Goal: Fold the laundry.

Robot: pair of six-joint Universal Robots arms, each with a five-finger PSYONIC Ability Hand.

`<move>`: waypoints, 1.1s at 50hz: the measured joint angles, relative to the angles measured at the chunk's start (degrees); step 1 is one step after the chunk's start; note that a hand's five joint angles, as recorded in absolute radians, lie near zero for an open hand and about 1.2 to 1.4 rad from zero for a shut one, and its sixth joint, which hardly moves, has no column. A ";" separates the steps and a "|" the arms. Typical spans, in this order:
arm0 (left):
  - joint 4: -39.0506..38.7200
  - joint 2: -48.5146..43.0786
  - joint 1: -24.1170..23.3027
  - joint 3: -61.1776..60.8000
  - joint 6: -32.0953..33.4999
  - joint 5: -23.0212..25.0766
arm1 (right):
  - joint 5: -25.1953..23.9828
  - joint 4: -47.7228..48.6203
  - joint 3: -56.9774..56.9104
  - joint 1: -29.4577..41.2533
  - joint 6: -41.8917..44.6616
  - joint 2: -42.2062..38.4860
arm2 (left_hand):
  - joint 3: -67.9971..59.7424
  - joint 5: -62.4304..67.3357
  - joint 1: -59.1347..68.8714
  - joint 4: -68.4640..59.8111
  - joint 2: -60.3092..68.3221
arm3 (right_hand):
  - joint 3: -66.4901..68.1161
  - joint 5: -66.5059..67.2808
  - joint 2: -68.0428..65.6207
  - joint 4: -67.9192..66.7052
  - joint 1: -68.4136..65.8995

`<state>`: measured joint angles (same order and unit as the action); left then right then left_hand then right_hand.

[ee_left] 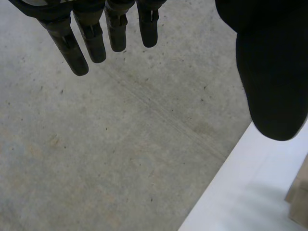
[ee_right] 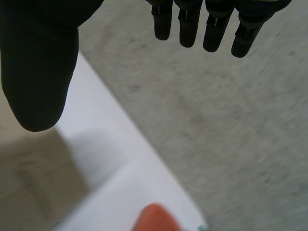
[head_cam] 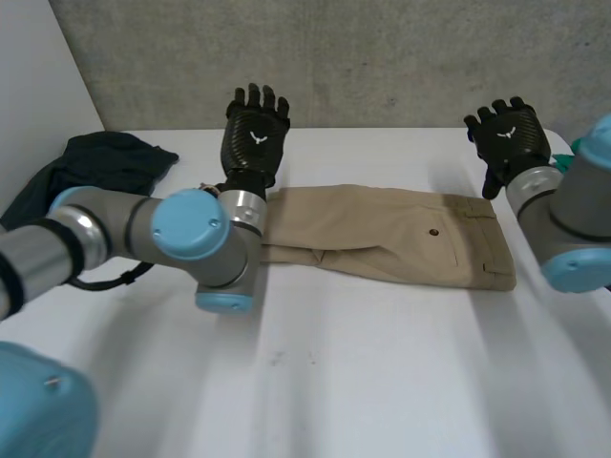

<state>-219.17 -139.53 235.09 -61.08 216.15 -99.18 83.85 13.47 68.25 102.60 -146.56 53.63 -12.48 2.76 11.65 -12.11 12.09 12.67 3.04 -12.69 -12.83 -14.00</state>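
Folded beige trousers (head_cam: 391, 234) lie flat across the middle of the white table (head_cam: 382, 382), waistband end toward the right. My left hand (head_cam: 254, 134) is raised above the trousers' left end, fingers (ee_left: 82, 41) straight and spread, holding nothing. My right hand (head_cam: 511, 138) hovers above the far right end of the trousers, fingers (ee_right: 211, 29) straight and apart, empty. A corner of the beige trousers (ee_left: 301, 199) shows beside my left thumb, and the beige cloth (ee_right: 29, 173) lies under my right thumb.
A dark blue-green garment (head_cam: 95, 167) is heaped at the table's far left corner. A grey concrete wall (head_cam: 363, 57) stands behind the table. An orange-red object (ee_right: 156, 219) and a teal bit sit near the table's right corner.
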 measured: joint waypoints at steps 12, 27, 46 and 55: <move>10.63 16.81 0.06 -21.04 -13.01 -0.31 | -6.83 -22.43 8.85 -4.19 -6.67 6.75 | 0.00 0.00 0.00 0.01 0.00 | 5.49 5.49 -5.35 -5.09 -3.14; 16.51 17.15 0.30 -24.02 -20.25 -0.02 | -5.49 -12.44 8.99 -5.19 -3.79 -3.95 | 0.00 0.00 0.00 0.01 0.00 | 48.46 47.07 -46.64 -48.41 -34.06; 17.30 25.09 1.69 -27.73 -20.04 0.27 | 0.90 -4.84 14.72 -9.07 16.57 9.71 | 0.00 0.00 0.00 0.01 0.00 | 55.25 54.35 -54.85 -56.02 -35.33; 17.30 29.15 3.17 -31.52 -20.07 0.51 | -6.94 -0.48 10.49 -0.21 36.47 6.39 | 0.00 0.00 0.00 0.01 -0.03 | 55.25 54.44 -54.97 -56.16 -35.33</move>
<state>-201.87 -110.38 238.25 -92.60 196.08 -98.67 76.91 13.00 78.74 102.40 -110.09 60.03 -12.48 2.76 11.65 -12.10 12.06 67.92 57.48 -67.65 -68.99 -49.33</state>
